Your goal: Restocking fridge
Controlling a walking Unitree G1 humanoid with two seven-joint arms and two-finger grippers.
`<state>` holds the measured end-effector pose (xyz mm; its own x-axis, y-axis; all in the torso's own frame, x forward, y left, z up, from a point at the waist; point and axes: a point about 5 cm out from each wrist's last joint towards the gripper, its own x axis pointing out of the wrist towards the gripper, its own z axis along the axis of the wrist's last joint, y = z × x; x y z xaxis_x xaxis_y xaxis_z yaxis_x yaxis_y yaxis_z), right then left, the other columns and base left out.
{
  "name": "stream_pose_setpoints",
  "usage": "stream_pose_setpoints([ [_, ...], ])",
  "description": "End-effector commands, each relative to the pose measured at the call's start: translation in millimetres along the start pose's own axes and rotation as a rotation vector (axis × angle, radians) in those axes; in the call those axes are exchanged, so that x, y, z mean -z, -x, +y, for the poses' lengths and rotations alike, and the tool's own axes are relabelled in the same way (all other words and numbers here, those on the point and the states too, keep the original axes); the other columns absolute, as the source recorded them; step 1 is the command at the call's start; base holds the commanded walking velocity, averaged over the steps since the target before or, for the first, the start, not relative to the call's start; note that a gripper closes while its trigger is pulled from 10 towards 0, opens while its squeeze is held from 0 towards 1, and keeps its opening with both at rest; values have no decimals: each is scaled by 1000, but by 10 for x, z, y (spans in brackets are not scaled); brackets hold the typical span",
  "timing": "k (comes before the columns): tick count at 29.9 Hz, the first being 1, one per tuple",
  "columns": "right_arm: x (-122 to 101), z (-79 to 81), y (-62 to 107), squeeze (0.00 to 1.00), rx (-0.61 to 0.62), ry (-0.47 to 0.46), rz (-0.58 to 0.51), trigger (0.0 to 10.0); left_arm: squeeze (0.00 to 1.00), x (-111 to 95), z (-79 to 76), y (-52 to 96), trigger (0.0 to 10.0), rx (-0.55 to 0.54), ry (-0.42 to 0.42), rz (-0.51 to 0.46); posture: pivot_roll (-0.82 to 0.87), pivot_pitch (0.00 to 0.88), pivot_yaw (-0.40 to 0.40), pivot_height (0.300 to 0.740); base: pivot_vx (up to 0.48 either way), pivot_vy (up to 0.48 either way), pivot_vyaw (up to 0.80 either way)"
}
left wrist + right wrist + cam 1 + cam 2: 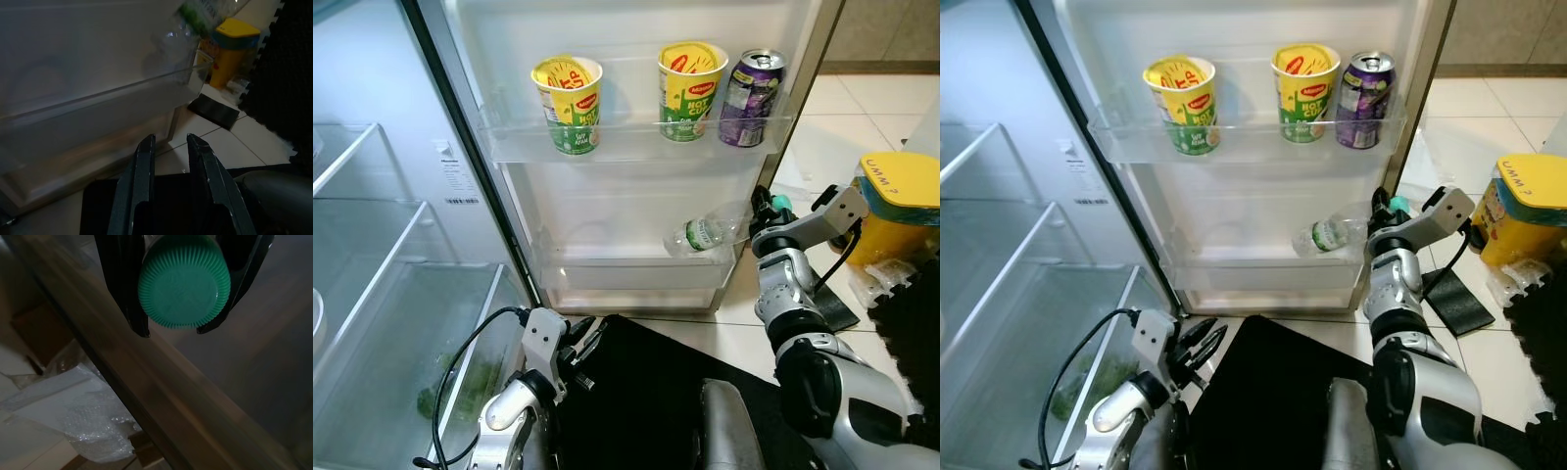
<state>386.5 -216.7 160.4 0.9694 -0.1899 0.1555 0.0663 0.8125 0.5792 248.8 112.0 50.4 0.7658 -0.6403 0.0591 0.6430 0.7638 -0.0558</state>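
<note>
Clear plastic bottle (pixel 705 235), ribbed green cap (pixel 184 281); glossy metal can (pixel 751 99); transparent plastic door shelf (pixel 626 142)

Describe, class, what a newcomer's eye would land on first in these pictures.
The right hand grips a clear water bottle at its green cap, holding it tilted into the lower fridge door shelf. Above, on the upper door shelf, stand two yellow noodle cups and a purple can.
</note>
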Motion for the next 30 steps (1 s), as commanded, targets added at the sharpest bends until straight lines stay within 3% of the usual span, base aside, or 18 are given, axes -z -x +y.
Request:
stream_pose_setpoints([
  [1,-10,42,-27,0,-13,22,13,10000,0,-16,-53,-10,10000,8,24,-10,58,245,46,471,0,0,0],
  [7,-147,117,-108,0,-52,86,-8,10000,0,-350,-55,-132,10000,65,-3,-97,61,273,41,471,0,0,0],
  [9,-155,125,-113,0,-56,92,-10,10000,0,-376,-62,-139,10000,70,-1,-103,61,274,41,471,0,0,0],
  [12,-165,187,-125,0,-91,167,-13,10000,0,-490,-116,-164,10000,123,-7,-121,62,281,40,471,0,0,0],
  [25,-54,269,-82,0,-171,405,20,10000,0,-533,-163,-37,10000,230,-31,-45,68,304,44,471,0,0,0],
  [30,3,314,-55,0,-196,507,19,10000,0,-594,-219,-67,10000,270,-48,-52,71,312,47,471,0,0,0],
])
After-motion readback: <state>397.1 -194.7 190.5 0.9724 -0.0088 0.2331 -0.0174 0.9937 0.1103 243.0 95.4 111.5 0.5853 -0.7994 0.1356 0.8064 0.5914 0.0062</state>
